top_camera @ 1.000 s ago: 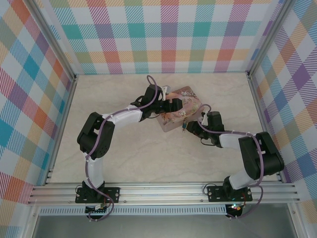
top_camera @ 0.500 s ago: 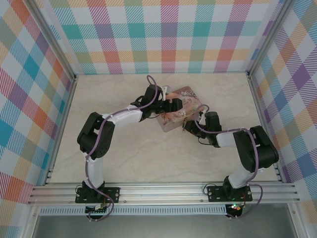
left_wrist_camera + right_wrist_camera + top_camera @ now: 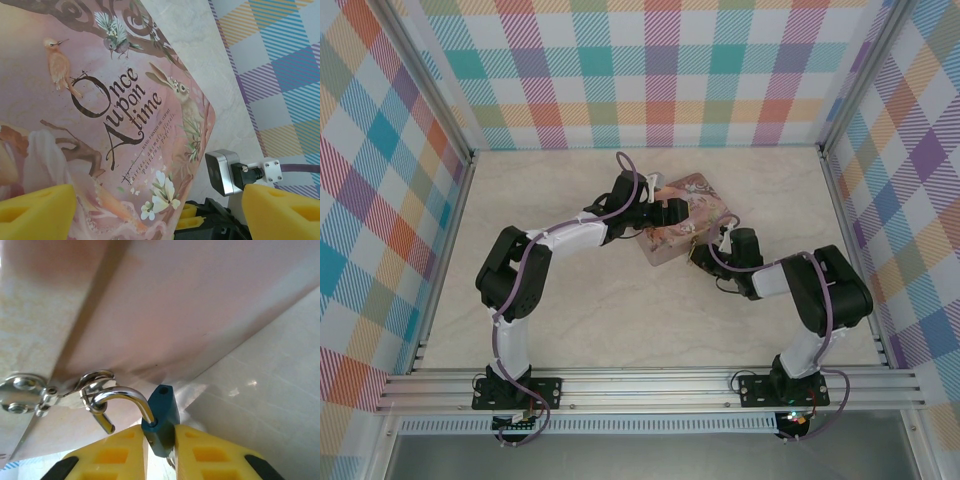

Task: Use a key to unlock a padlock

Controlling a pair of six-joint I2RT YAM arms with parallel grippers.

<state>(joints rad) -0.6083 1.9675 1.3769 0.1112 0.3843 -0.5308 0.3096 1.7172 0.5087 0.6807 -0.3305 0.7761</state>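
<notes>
The blue padlock [image 3: 162, 415] hangs at the front edge of the pink tin [image 3: 200, 300]. Its silvery shackle [image 3: 122, 395] hooks through the tin's metal clasp ring [image 3: 95, 382]. One shackle end is out of the body, and the empty hole shows on top. My right gripper [image 3: 160, 432] is shut on the padlock body, a yellow finger on each side. In the top view my right gripper [image 3: 698, 250] sits at the tin's near right corner. My left gripper [image 3: 155, 210] stands wide open over the tin's lid [image 3: 100, 100]. The key is hidden.
The pink tin [image 3: 695, 195] lies mid-table, tilted, with my left gripper [image 3: 665, 215] on its left side. My right arm's wrist camera [image 3: 225, 172] sits close by the tin's corner. Checked walls ring the table [image 3: 580, 310], which has bare room in front and to the left.
My right arm has pushed in toward the tin's corner and its jaws have narrowed onto the padlock body. The left arm and the tin have stayed put.
</notes>
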